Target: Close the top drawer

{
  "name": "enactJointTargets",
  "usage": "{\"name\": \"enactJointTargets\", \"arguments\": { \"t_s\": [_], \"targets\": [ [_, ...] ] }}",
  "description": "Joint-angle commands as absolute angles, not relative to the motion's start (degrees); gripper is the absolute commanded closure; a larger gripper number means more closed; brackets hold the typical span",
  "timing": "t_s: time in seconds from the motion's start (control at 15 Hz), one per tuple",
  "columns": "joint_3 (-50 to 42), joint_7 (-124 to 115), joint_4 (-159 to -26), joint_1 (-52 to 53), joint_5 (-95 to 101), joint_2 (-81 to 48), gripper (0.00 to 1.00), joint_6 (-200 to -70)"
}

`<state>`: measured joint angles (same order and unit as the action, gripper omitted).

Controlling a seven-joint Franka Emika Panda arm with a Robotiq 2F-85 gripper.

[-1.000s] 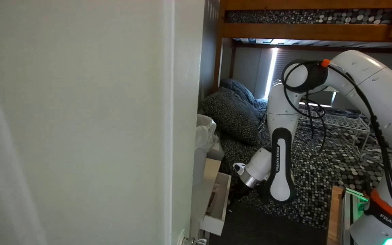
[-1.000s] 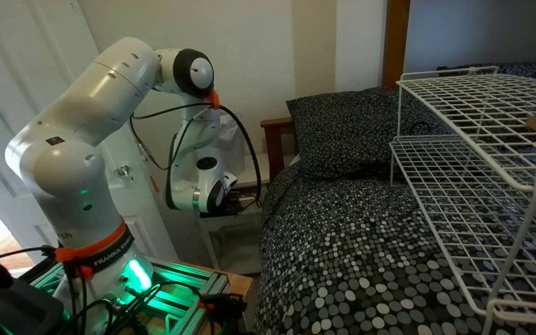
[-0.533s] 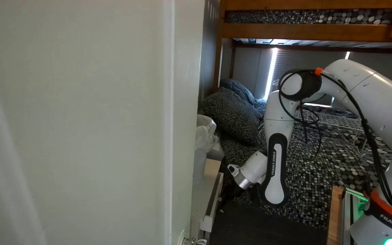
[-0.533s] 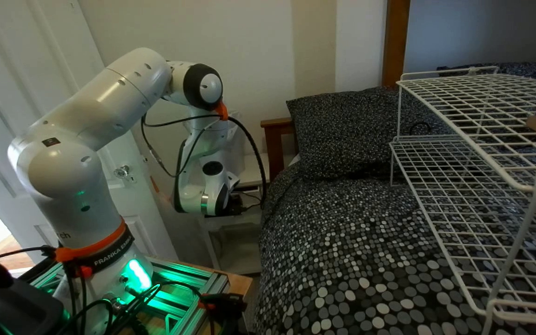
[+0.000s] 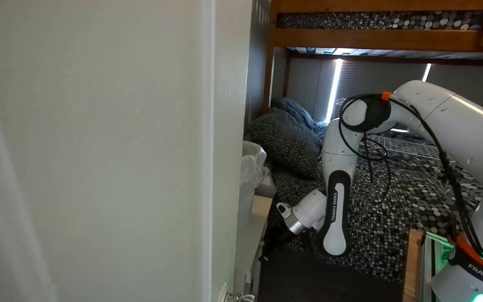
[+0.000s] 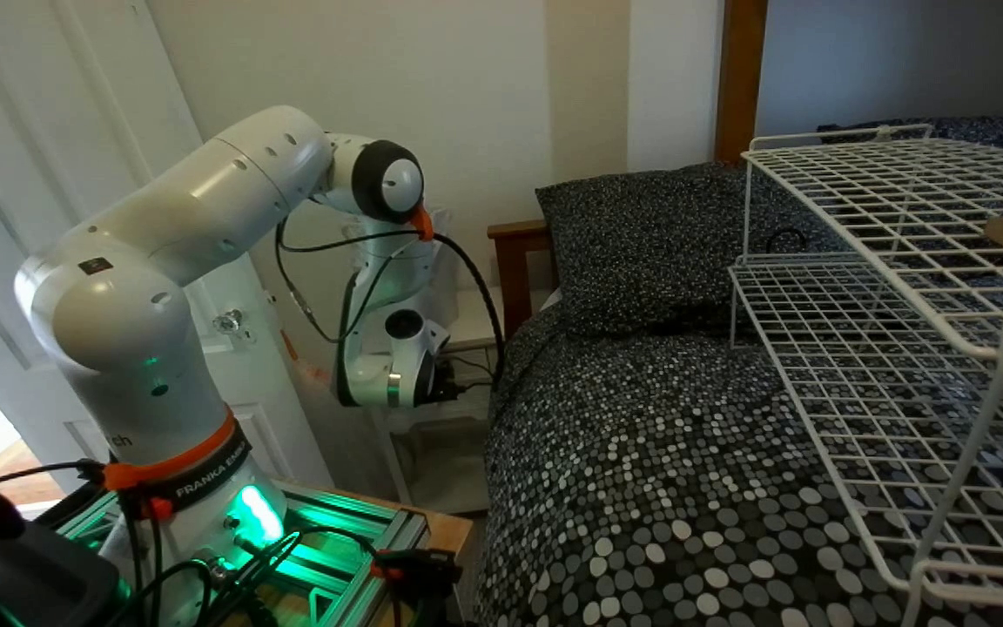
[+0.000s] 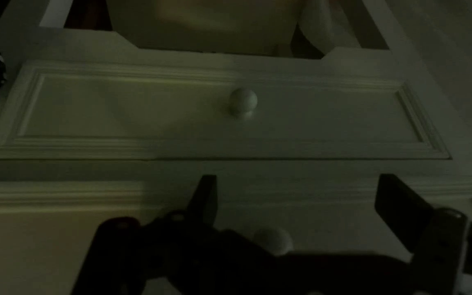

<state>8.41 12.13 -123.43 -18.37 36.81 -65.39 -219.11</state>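
The white drawer unit shows in an exterior view (image 5: 247,243), where no drawer interior is visible now. The wrist view is upside down, with the unit's open cubby at the picture's top. There, the top drawer (image 7: 55,246) is the tan, white-bordered face low in the picture. Its round knob (image 7: 276,241) is partly hidden by the gripper. My gripper (image 7: 297,180) is open and empty, its fingers spread wide in front of the drawer face. I cannot tell whether they touch it. In an exterior view, the gripper (image 6: 447,383) hides much of the drawer front.
A lower drawer (image 7: 137,108) with its own knob (image 7: 243,101) sits flush. A bin with a white bag (image 5: 253,165) stands on the unit. A bed with dotted bedding (image 6: 606,453) is beside it, with a wire rack (image 6: 902,252) on it. A door (image 6: 110,200) stands behind the arm.
The arm has moved lower and toward the unit. The top drawer, pulled well out a second ago and partly out half a second ago, has slid in, and its inside no longer shows.
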Motion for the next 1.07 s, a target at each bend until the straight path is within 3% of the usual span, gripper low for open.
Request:
{"name": "enactJointTargets", "arguments": {
  "t_s": [0.0, 0.47, 1.0],
  "targets": [
    [7.7, 10.4, -119.5, -17.4, 40.2, -68.4, 0.00, -222.1],
    [4.2, 8.3, -121.5, -13.2, 32.8, -66.2, 0.00, -218.7],
    [-0.8, 7.5, -137.3, -2.4, 11.9, -53.8, 0.00, -208.0]
  ]
}}
